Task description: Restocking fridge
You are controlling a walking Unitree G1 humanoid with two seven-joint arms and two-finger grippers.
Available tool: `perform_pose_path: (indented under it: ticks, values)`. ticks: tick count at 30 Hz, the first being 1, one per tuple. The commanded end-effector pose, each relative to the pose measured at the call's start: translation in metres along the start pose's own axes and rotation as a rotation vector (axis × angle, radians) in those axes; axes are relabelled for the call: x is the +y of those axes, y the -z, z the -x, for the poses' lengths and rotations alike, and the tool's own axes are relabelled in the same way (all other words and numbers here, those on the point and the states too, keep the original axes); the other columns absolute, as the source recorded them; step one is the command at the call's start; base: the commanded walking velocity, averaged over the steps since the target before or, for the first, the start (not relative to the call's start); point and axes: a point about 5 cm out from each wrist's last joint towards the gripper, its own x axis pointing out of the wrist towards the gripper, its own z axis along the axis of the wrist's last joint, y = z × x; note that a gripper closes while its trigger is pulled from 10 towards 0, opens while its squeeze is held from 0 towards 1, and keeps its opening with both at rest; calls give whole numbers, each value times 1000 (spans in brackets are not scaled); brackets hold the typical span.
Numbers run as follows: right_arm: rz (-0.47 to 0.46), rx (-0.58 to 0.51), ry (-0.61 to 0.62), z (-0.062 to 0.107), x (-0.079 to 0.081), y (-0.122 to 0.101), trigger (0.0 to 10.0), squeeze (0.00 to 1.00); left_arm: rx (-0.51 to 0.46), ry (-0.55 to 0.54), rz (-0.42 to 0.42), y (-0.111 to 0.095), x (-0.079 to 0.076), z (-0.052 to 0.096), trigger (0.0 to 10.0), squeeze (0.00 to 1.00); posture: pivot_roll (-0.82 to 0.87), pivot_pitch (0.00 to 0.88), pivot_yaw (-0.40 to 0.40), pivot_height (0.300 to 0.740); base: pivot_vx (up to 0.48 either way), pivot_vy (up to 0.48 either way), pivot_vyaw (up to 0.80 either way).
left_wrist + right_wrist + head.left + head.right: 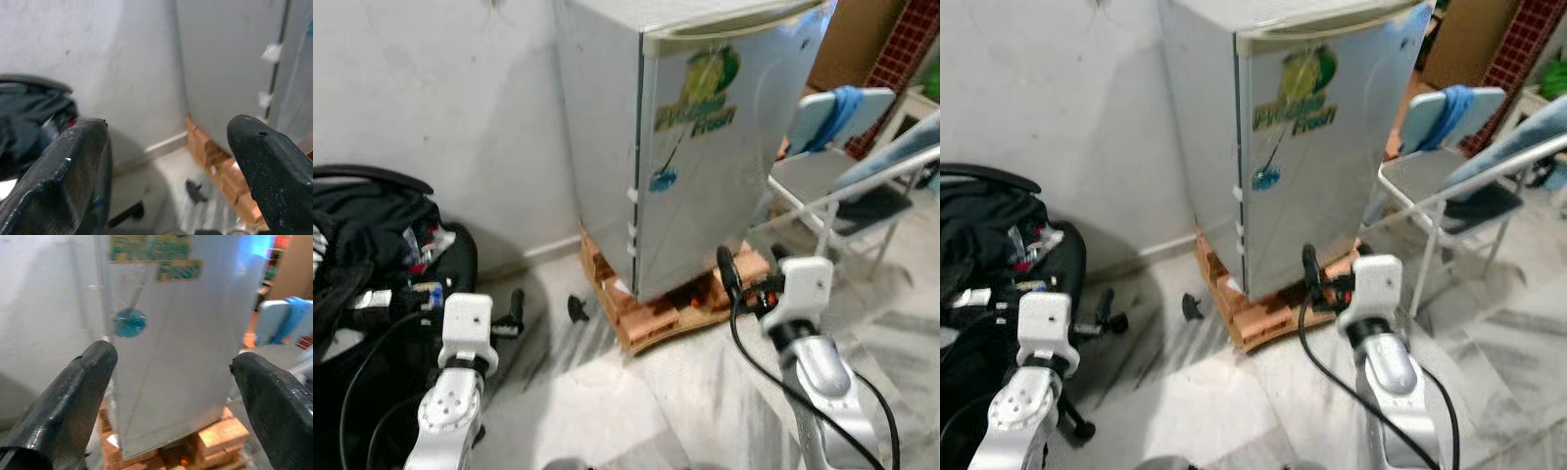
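Closed silver fridge (705,147) on bricks (656,313), upper centre of frame; left claw (166,161) and right claw (171,382) both spread and empty, so restocking stage is undetermined.

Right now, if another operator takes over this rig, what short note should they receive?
Left gripper: open, holding nothing, low near the wall beside the black bag.
Right gripper: open, holding nothing, facing the fridge door.
Fridge: door shut, standing on bricks; folding chair on its right.
Done: cannot be judged; a shut door fits a stage before loading or after it.
Left: check the stock before any move.
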Motion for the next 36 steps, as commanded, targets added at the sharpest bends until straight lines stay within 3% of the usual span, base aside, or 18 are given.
perform_pose_path:
  ticks: [1, 6, 11, 15, 20, 22, 28, 36]
  values:
    - [2, 12, 27, -5, -3, 2, 10000, 0, -5, -8, 1, 0, -2, -2, 10000, 0, 64, 0, -37, 740, 0, 0, 0]
    - [45, -2, -33, -20, 1, -3, 10000, 0, -42, -38, -2, -7, 0, -7, 10000, 0, 88, 0, -111, 740, 0, 0, 0]
    - [85, -32, -65, -34, 8, -4, 10000, 0, -43, -49, 9, -5, 5, -2, 10000, 0, 100, 17, -84, 740, 0, 0, 0]
    - [3, -6, -42, -31, 10, 0, 10000, 0, -39, -14, -3, -5, 2, -1, 10000, 0, 92, 27, -58, 740, 0, 0, 0]
    - [82, -13, -23, -17, 4, 8, 10000, 0, -24, 36, -19, -4, -1, -2, 10000, 0, 75, 46, -17, 740, 0, 0, 0]
    - [8, 8, 14, -12, -2, 14, 10000, 0, -15, 58, -22, -3, 0, -2, 10000, 0, 65, 51, 0, 740, 247, 0, 0]
    - [16, 22, 22, -7, -3, 16, 10000, 0, -17, 92, -34, -5, -2, -9, 10000, 0, 51, 65, 3, 740, 271, 380, -243]
    - [70, -19, -74, -15, 10, 7, 10000, 0, -51, 118, -41, -12, -5, -13, 10000, 0, 53, 73, -4, 740, 276, 394, -800]
